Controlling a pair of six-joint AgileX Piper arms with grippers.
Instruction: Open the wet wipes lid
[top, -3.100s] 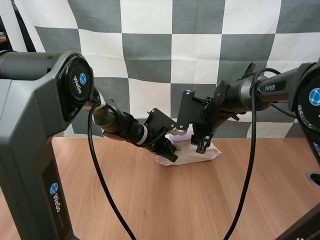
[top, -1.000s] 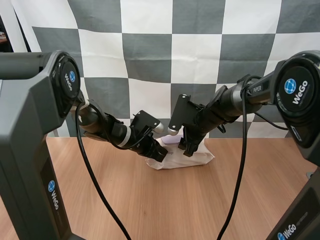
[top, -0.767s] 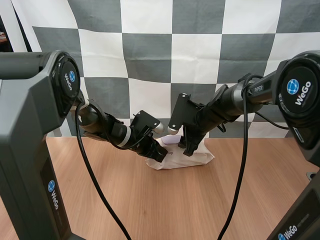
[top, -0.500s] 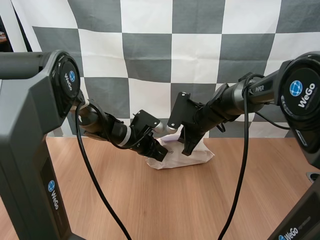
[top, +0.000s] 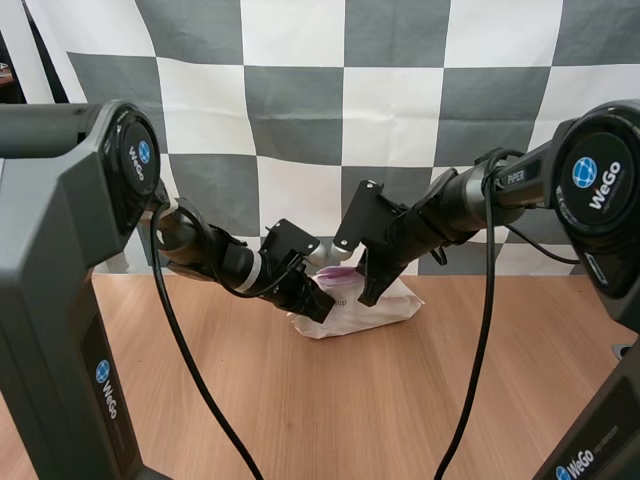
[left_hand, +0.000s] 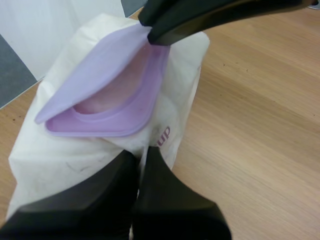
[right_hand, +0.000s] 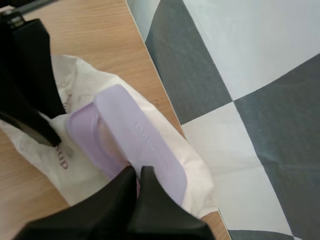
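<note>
My left jaws are clenched on the near edge of the white wet wipes pack (top: 385, 306), which lies on the wooden bench (top: 400, 410) between my two arms. My right jaws touch the free edge of its purple lid (left_hand: 95, 70), which stands tilted up, partly open.

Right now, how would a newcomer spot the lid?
On the wooden table lies a white pack of wet wipes. Its lid is the lilac flap tilted up off its top, edge touched by the right tool; nothing else there is lilac.
</note>
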